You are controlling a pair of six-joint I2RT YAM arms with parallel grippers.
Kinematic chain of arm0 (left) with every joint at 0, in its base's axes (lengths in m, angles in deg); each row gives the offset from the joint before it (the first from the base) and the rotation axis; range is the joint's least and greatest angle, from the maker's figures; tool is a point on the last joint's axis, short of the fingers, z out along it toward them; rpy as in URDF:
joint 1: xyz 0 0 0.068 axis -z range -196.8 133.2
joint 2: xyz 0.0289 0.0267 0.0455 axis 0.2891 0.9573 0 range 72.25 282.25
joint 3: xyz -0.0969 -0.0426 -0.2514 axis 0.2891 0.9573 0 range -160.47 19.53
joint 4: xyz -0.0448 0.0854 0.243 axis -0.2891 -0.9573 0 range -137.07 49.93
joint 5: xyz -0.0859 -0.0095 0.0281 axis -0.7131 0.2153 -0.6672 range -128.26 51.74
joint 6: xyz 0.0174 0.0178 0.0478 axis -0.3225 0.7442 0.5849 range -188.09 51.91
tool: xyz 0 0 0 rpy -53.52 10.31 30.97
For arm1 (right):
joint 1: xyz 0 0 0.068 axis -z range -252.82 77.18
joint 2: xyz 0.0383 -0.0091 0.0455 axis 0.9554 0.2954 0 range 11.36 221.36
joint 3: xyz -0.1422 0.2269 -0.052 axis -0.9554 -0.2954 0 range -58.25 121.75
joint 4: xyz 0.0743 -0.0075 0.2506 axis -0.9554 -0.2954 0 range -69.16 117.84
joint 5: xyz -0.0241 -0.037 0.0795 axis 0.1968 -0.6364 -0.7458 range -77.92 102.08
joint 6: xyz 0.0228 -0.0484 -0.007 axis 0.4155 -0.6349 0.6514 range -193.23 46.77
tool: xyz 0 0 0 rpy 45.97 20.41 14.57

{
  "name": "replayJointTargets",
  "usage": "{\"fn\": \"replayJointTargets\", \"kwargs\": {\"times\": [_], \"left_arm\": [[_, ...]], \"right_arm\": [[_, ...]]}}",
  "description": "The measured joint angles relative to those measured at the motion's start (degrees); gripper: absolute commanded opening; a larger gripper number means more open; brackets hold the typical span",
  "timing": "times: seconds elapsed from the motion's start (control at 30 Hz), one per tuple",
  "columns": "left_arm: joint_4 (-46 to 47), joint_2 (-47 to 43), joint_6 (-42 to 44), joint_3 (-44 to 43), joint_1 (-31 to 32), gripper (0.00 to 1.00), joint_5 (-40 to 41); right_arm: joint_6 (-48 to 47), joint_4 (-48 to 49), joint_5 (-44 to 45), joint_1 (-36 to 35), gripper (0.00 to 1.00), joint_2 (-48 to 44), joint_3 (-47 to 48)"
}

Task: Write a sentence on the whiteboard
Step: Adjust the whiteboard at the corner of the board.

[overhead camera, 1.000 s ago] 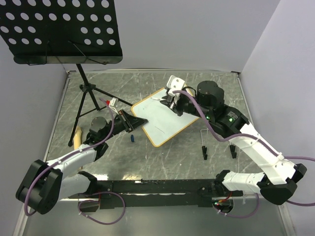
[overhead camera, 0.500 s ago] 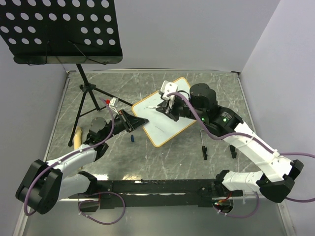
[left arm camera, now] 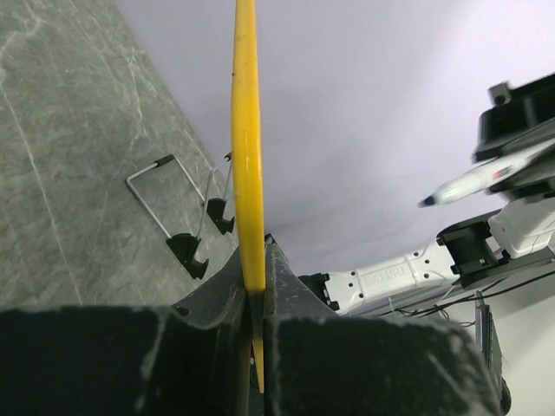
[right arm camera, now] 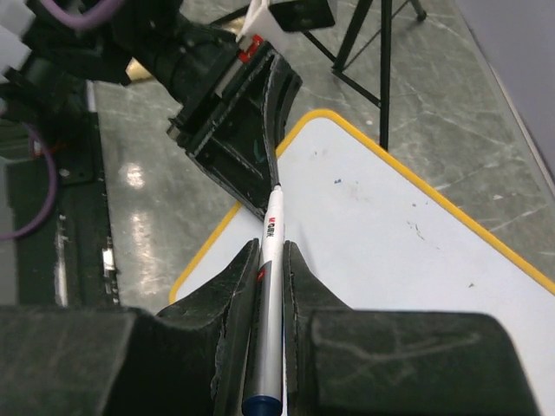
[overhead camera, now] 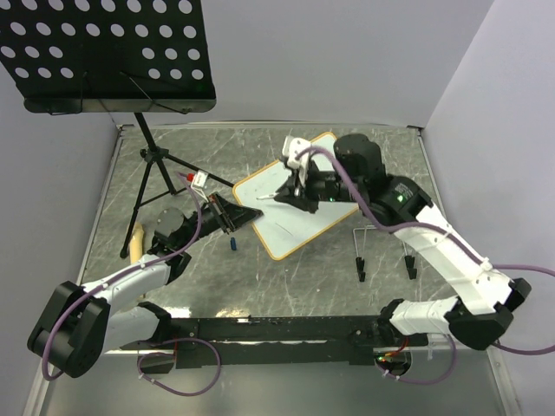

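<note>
Whiteboard [overhead camera: 286, 227] is hanging edge-clamped in your left gripper [overhead camera: 234, 214]. Your right gripper [right arm camera: 270, 251] is gripping the marker [right arm camera: 270, 295]; pressing hard could be levering the whiteboard loose.

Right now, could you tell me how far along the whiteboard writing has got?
Done: the left claw clamps the whiteboard by its edge, and the right claw grips the marker. In hand: the tip is poised near the clamped edge. Left: all the writing; the board has only a few small marks.
</note>
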Motion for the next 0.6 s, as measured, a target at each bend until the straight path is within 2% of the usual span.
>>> {"fn": "replayJointTargets", "kwargs": {"times": [0.07,0.17,0.23,0.33,0.47,0.6], "left_arm": [[0.46,0.0,-0.22,0.0,0.04,0.01,0.0],[0.7,-0.2,-0.5,0.0,0.04,0.01,0.0],[0.31,-0.66,-0.39,0.0,0.04,0.01,0.02],[-0.98,-1.64,0.26,-0.02,0.07,0.01,0.13],[-5.09,-2.49,2.23,-1.49,0.96,0.01,1.38],[-8.85,-2.29,5.97,-4.07,5.14,0.01,6.69]], "right_arm": [[1.49,-3.19,-1.49,0.83,0.0,2.95,5.44],[2.43,-10.58,-4.07,1.81,0.0,9.64,19.34],[2.27,-11.87,-4.87,2.08,0.0,11.47,24.65],[2.38,-11.41,-3.87,2.14,0.0,8.15,21.77],[3.45,-9.81,-1.25,1.55,0.0,1.36,10.91],[3.23,-8.5,2.14,0.81,0.0,0.42,6.08]]}}
